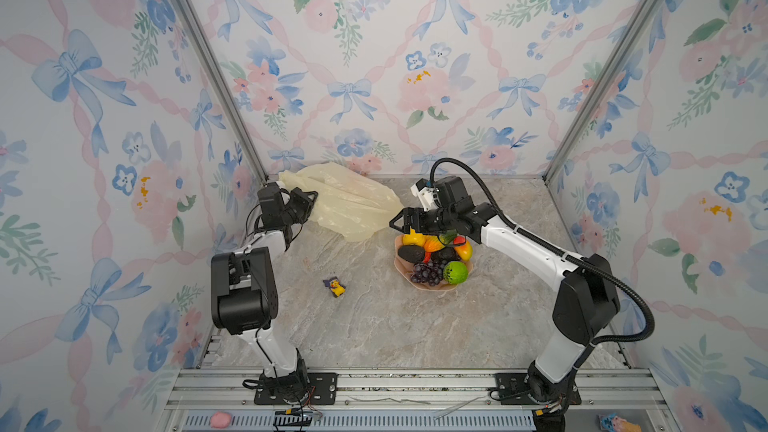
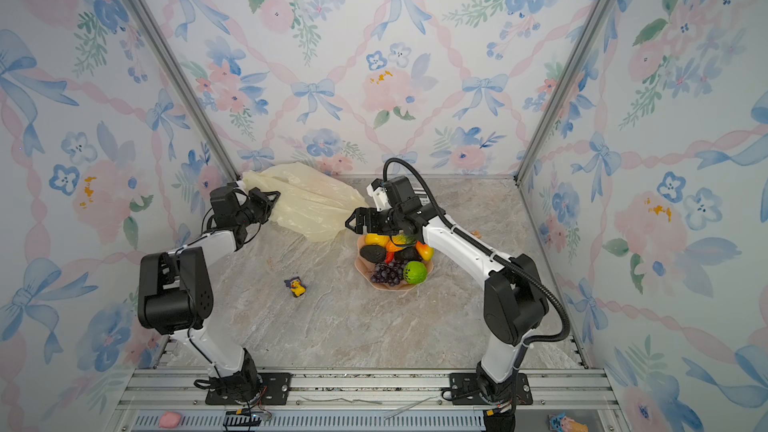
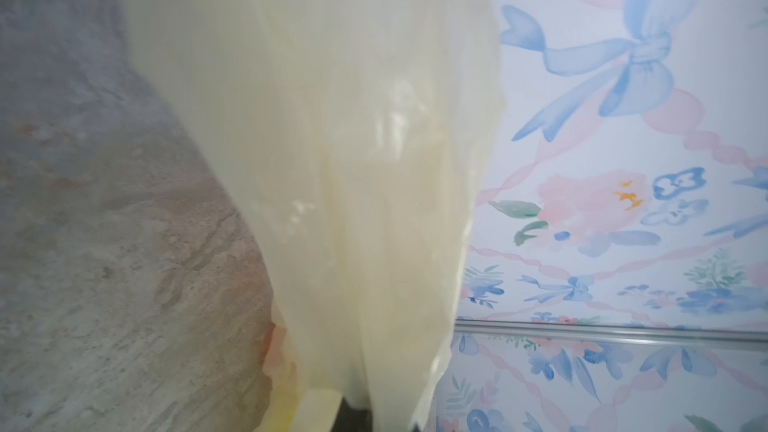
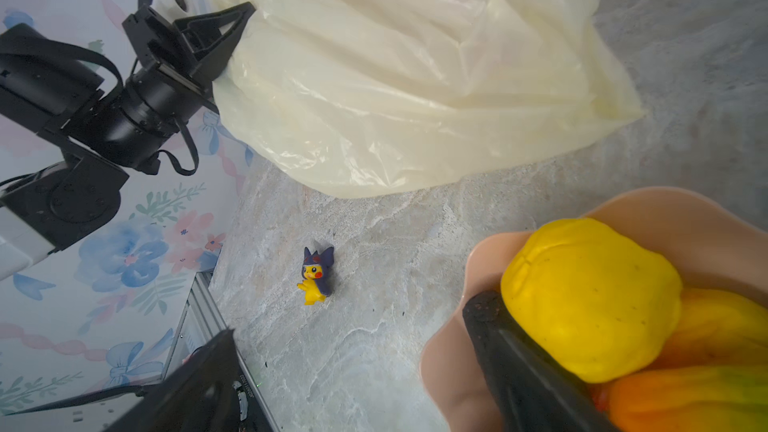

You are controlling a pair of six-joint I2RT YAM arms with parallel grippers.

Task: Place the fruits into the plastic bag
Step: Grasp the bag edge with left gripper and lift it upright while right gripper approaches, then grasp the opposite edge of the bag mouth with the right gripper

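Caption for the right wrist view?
Left gripper shut on the plastic bag; yellow fruit on the pink plate; small toy on the table.

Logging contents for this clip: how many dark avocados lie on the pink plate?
2: left avocado by the plate's rim; middle avocado beyond the grapes; the right arm may hide more.

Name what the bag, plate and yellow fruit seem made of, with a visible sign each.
Plastic bag: thin translucent film, likely plastic; it creases and glints. Plate: smooth pink, plastic or ceramic, unclear. Yellow fruit: probably moulded plastic or foam; even colour, soft sheen.
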